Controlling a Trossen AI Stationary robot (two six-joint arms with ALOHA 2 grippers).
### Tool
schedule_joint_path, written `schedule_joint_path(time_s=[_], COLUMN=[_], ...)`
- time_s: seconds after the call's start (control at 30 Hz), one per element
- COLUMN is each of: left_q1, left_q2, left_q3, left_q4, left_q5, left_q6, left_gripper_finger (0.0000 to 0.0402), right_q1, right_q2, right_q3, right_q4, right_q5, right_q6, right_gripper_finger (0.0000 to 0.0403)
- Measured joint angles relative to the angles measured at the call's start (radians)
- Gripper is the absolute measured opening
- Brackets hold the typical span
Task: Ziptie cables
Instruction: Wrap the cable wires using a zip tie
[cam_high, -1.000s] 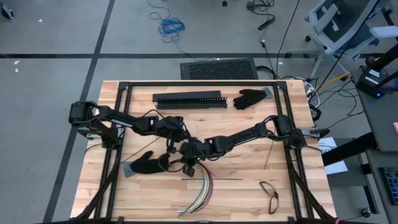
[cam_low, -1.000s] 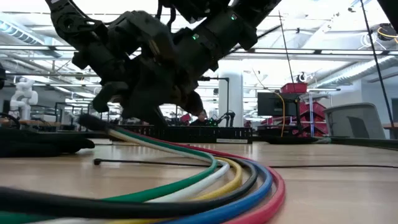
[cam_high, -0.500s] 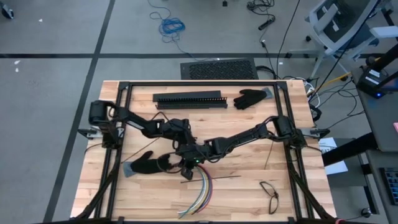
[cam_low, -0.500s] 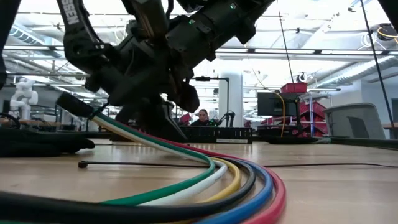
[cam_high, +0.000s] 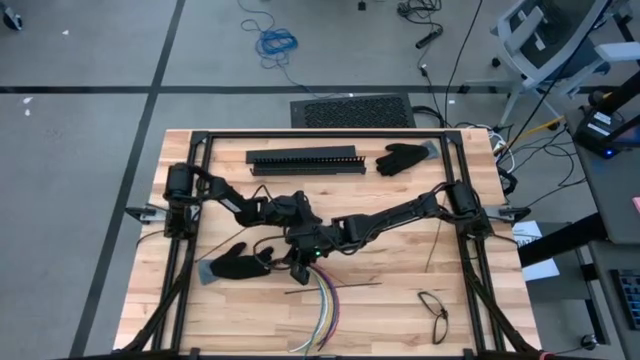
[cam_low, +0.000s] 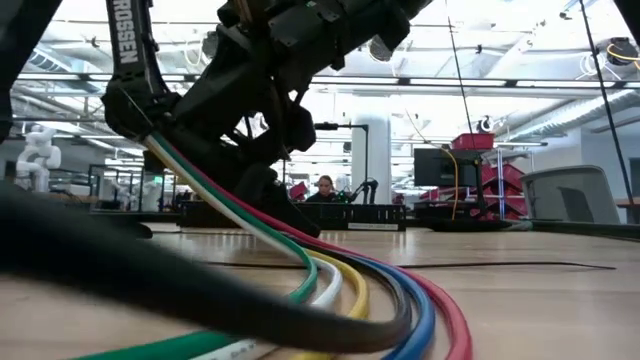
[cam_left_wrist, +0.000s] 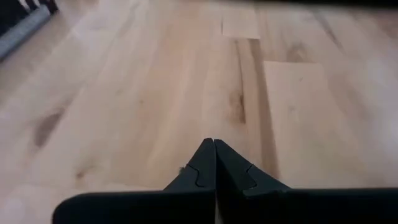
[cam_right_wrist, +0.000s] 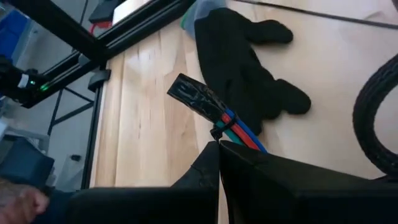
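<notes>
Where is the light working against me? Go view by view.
Low view: ceiling lights behind turn both arms into silhouettes, though the cables read clearly. High view: even light on the table, faint shadows. Left wrist view: soft sheen on bare wood past the left gripper. Right wrist view: the black glove swallows detail.

The cables (cam_high: 322, 310) are lying bunched side by side as one bundle on the wooden tabletop (cam_high: 400, 310), running from the middle toward its near edge and fanning apart slightly at the loose ends. Green, white, yellow, black, blue and red strands (cam_low: 340, 285) are sweeping in a shared curve, rising off the wood at the far end. There a black band (cam_right_wrist: 219, 127) is cinching them together.
</notes>
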Motion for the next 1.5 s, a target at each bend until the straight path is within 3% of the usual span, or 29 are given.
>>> schedule_joint_path(time_s=[0.1,0.17,0.4,0.67,0.87,1.07,1.3,1.5], left_q1=[-0.028,-0.055,-0.058,0.039,0.073,0.064,0.017,0.014], left_q2=[-0.001,-0.002,-0.001,-0.001,-0.033,-0.047,-0.138,-0.204], left_q3=[0.000,0.000,-0.019,-0.012,-0.015,-0.001,-0.003,-0.003], left_q4=[-0.014,-0.039,-0.062,-0.047,0.014,0.030,0.016,-0.043], left_q5=[0.030,-0.010,-0.344,-0.517,-0.543,-0.365,-0.417,-0.434], left_q6=[-0.015,-0.030,0.051,0.101,0.337,0.229,0.355,0.358], left_gripper_finger=[0.0000,0.0000,0.0000,0.0000,0.0000,0.0000,0.0000,0.0000], right_q1=[-0.003,-0.008,-0.003,-0.002,-0.002,0.000,0.018,0.018], right_q2=[-0.004,-0.010,-0.019,-0.018,-0.018,-0.019,-0.026,-0.001], right_q3=[0.000,0.000,0.004,0.003,0.003,0.004,0.014,0.015], right_q4=[0.007,0.012,0.076,0.054,0.042,0.061,-0.050,-0.042], right_q5=[-0.009,-0.019,-0.045,0.018,0.002,-0.031,-0.027,-0.012], right_q6=[0.002,0.005,0.008,0.007,0.005,0.019,-0.042,-0.084], right_gripper_finger=[0.0000,0.0000,0.0000,0.0000,0.0000,0.0000,0.0000,0.0000])
